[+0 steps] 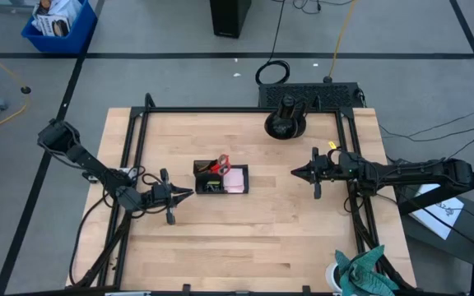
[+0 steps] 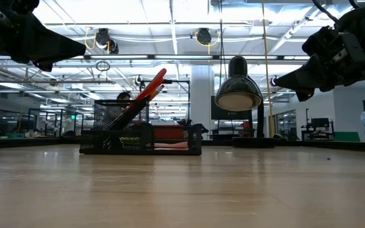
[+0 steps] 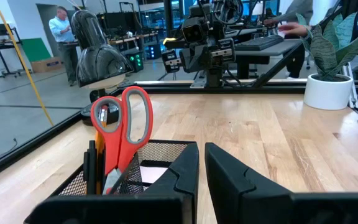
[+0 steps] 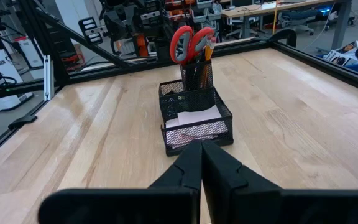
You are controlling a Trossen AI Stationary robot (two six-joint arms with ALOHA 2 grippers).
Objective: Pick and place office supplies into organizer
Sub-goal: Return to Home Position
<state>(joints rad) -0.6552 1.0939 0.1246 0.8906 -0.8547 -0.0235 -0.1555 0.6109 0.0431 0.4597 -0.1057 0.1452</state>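
The organizer [image 1: 220, 180] stood between both grippers. Red-handled scissors [image 1: 221, 164] leaned handles-up in its tall compartment, and the pink sticky-note pad [image 1: 236, 181] lay in its low compartment. The left gripper [image 1: 189, 194] hung near the organizer, fingers closed together, holding nothing. The right gripper [image 1: 295, 172] hung well apart on the organizer's opposite side, likewise closed and empty.

Both dark arms reach inward, held aloft and roughly level, tips facing each other. The left gripper [image 1: 186, 194] appears closed, its fingers all but touching. The right gripper [image 1: 296, 172] has its fingers pressed together.
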